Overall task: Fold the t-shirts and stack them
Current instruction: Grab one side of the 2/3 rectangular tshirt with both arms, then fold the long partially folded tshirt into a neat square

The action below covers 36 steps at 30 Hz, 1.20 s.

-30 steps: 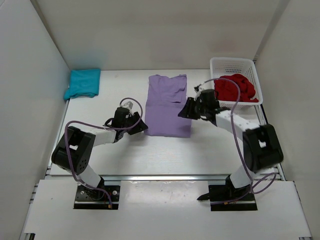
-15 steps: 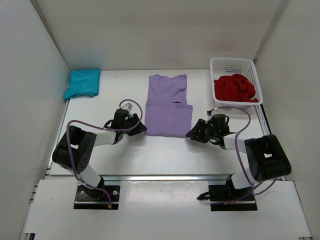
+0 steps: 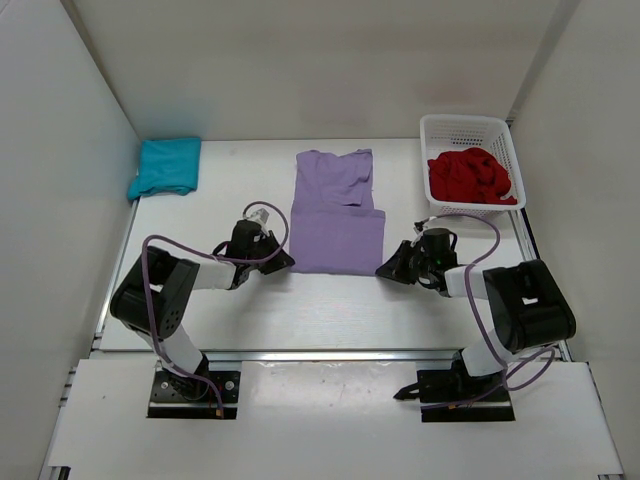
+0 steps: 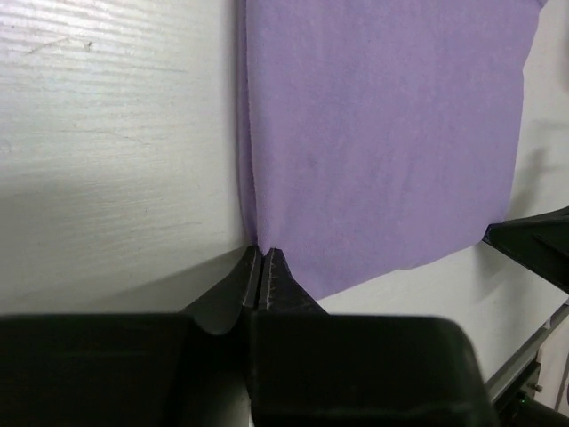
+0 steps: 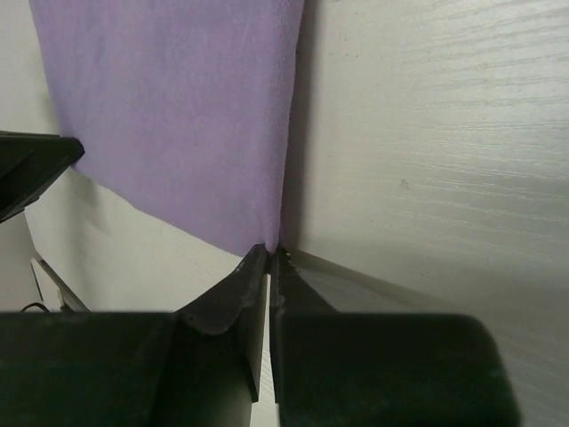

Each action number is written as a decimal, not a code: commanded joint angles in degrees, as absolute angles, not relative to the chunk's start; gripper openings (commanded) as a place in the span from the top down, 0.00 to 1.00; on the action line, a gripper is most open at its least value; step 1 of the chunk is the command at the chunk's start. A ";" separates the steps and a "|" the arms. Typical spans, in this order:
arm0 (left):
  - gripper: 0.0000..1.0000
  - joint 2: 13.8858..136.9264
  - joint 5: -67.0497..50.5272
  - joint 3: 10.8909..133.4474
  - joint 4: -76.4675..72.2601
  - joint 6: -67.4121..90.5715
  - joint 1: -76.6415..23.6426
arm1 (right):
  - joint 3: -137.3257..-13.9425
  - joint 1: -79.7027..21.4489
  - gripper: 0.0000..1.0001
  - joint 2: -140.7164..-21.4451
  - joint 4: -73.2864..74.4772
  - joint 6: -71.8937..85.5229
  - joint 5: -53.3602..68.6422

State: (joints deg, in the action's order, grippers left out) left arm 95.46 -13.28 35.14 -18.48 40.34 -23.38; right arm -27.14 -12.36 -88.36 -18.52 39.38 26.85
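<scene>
One red shirt (image 3: 470, 178) fills the basket (image 3: 465, 125) past the right gripper (image 3: 388, 270); it and the left gripper (image 3: 288, 265) clench the purple shirt (image 3: 338, 215) corners.

My left arm (image 3: 185, 275) and right arm (image 3: 485, 290) showed black joints, white links, looping purple cables (image 3: 150, 262), and matte-black fingers (image 4: 233, 298).

We see 3 t-shirts. The lavender t-shirt (image 3: 336, 225) lies flat in the middle, folded into a long strip running from 12 o'clock to 6 o'clock, and its 12 o'clock half is narrower. The teal t-shirt (image 3: 165, 167) rests folded at 10 o'clock from it. The red t-shirt (image 3: 470, 177) lies crumpled in the white basket (image 3: 465, 128) at 2 o'clock.
</scene>
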 commanded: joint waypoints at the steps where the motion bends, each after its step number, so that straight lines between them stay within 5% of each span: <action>1: 0.96 93.70 -14.59 33.58 -14.77 40.34 -23.55 | -27.43 -13.18 1.00 -86.94 -18.55 38.58 25.75; 8: 1.00 75.34 -13.54 21.74 -7.49 39.55 -25.92 | -17.60 -19.32 1.00 -70.00 -9.08 39.46 21.11; 13: 1.00 49.29 -13.54 9.42 4.46 43.50 -30.58 | -12.04 -32.67 1.00 -51.26 3.41 46.04 13.20; 17: 1.00 32.63 -13.17 14.30 16.93 46.85 -29.73 | -17.12 -34.91 1.00 -42.45 11.51 45.37 11.41; 22: 1.00 43.31 -19.86 28.36 13.64 40.88 -18.83 | -33.46 -24.80 1.00 -56.99 10.46 35.01 19.25; 36: 1.00 99.99 -18.03 68.35 2.82 41.92 -7.92 | -100.14 -13.37 1.00 -119.04 21.24 27.34 30.31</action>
